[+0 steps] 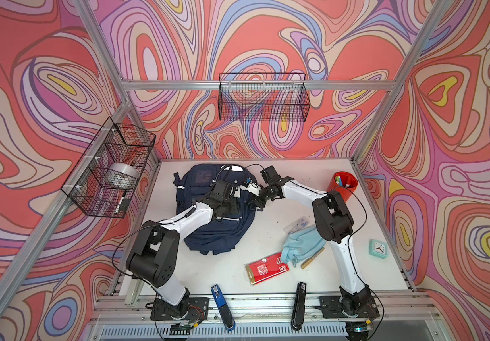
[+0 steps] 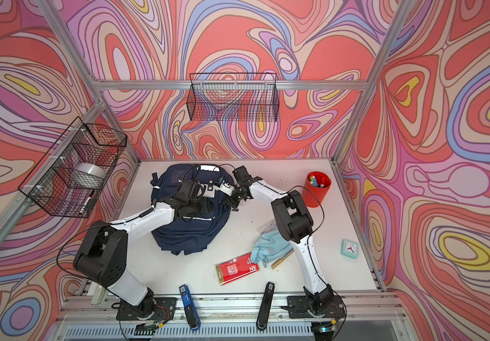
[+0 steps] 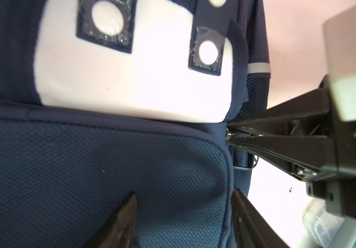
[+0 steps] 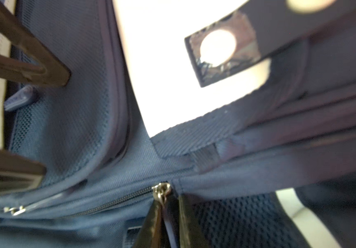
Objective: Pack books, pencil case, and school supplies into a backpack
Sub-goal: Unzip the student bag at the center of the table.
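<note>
Both arms lean over the navy backpack (image 1: 208, 236) at the back of the desk (image 1: 223, 274); pencil case (image 1: 300, 245) and red packet (image 1: 267, 270) lie nearer.

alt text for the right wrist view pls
The right gripper pinches a silver zipper pull on the navy backpack, seen close up and slightly blurred. The left gripper is open over the mesh panel, next to a white patch.
</note>
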`<state>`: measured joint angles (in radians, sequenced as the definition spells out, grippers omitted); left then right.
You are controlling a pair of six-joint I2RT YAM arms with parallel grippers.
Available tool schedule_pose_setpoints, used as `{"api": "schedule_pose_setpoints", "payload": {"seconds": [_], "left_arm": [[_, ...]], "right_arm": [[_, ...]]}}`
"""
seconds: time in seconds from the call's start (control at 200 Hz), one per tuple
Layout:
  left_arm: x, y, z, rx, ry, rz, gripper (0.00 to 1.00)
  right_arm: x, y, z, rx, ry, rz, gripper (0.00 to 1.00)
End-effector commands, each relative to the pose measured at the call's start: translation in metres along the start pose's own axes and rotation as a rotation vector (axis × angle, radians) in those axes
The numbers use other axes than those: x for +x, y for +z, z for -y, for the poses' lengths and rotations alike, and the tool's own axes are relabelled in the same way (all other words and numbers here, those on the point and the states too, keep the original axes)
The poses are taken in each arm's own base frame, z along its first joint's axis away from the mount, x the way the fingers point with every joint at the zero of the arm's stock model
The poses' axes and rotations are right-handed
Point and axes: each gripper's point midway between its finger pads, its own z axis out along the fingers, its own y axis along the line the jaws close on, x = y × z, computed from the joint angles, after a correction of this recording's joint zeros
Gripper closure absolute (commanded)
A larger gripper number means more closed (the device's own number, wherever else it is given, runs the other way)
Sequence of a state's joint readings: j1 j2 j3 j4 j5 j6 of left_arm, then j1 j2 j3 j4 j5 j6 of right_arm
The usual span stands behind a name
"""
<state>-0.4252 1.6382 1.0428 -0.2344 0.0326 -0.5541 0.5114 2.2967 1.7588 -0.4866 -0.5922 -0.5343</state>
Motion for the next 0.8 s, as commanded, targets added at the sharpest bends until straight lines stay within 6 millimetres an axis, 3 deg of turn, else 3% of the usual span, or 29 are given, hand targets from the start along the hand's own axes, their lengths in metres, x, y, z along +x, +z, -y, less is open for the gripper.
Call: {"api": "schedule_pose_setpoints", "payload": {"seconds": [0.0, 0.125, 0.215, 0.296, 0.406, 0.506, 0.566, 0.686, 0.796], "left_arm": [[-0.007, 0.000, -0.001, -0.011, -0.013, 0.019, 0.34], [-0.008, -0.002, -0.002, -0.013, -0.011, 0.021, 0.34], [-0.012, -0.008, -0.004, -0.023, -0.016, 0.035, 0.34], [-0.024, -0.021, -0.001, 0.005, -0.039, 0.065, 0.32], [-0.039, -0.053, -0.013, 0.001, -0.066, 0.091, 0.22], [-0.049, -0.077, -0.057, -0.044, -0.190, 0.115, 0.08], [-0.046, -0.080, -0.088, -0.061, -0.283, 0.131, 0.04], [-0.039, -0.084, -0.131, -0.180, -0.300, 0.173, 0.04], [-0.031, -0.081, -0.150, -0.263, -0.328, 0.184, 0.12]], "right_arm": [[0.007, 0.005, -0.016, -0.027, 0.034, -0.033, 0.69], [0.008, 0.006, -0.009, 0.010, 0.029, -0.040, 0.81], [-0.001, 0.002, -0.009, 0.033, -0.008, -0.007, 1.00], [-0.006, -0.004, -0.008, 0.084, -0.038, 0.002, 1.00], [-0.002, -0.018, 0.009, 0.181, -0.043, 0.002, 1.00], [-0.001, -0.027, 0.020, 0.217, -0.027, -0.013, 1.00], [-0.001, -0.029, 0.025, 0.246, -0.033, -0.018, 1.00], [-0.001, -0.028, 0.029, 0.256, -0.027, -0.018, 1.00], [-0.001, -0.030, 0.035, 0.266, -0.014, -0.010, 1.00]]}}
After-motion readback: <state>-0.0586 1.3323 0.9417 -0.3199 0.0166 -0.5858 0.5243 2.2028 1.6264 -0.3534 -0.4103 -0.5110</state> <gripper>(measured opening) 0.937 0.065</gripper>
